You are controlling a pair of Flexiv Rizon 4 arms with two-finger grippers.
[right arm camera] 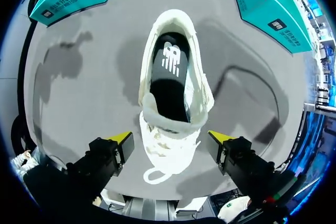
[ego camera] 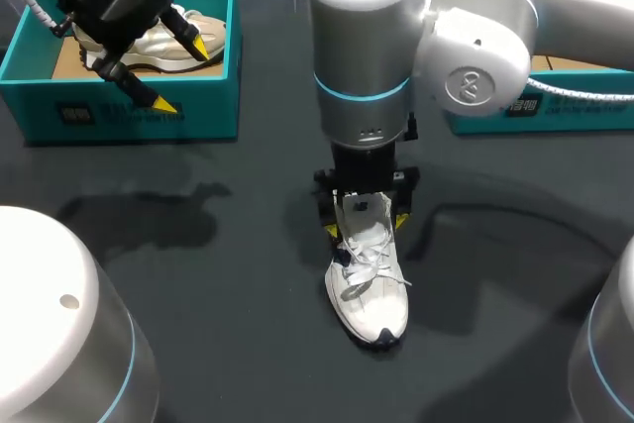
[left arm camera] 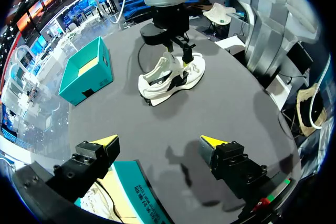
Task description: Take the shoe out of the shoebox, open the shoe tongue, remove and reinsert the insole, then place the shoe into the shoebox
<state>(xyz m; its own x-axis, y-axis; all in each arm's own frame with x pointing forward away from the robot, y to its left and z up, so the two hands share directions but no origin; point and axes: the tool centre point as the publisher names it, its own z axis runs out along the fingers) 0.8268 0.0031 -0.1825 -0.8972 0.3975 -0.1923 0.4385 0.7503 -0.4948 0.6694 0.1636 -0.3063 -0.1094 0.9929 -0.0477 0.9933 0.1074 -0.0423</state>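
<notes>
A white shoe [ego camera: 369, 284] stands on the dark table, toe toward the near edge, laces loose. Its black insole [right arm camera: 169, 74] lies inside the opening. My right gripper [right arm camera: 170, 139] hangs straight down over the shoe [right arm camera: 173, 129], open, with one yellow tip on each side of the laced tongue part; no finger clearly touches it. It also shows in the head view as the right gripper [ego camera: 364, 217]. My left gripper [ego camera: 183, 74] is open above the teal shoebox [ego camera: 119, 111] at the far left. The same left gripper [left arm camera: 157, 141] holds nothing, and the shoe [left arm camera: 170, 77] is far ahead of it.
The left shoebox holds a second, beige shoe [ego camera: 163, 42]. Another teal box [ego camera: 555, 111] sits at the far right behind my right arm, and appears as the teal box [left arm camera: 86, 72] beside the shoe. Bare dark table surrounds the white shoe.
</notes>
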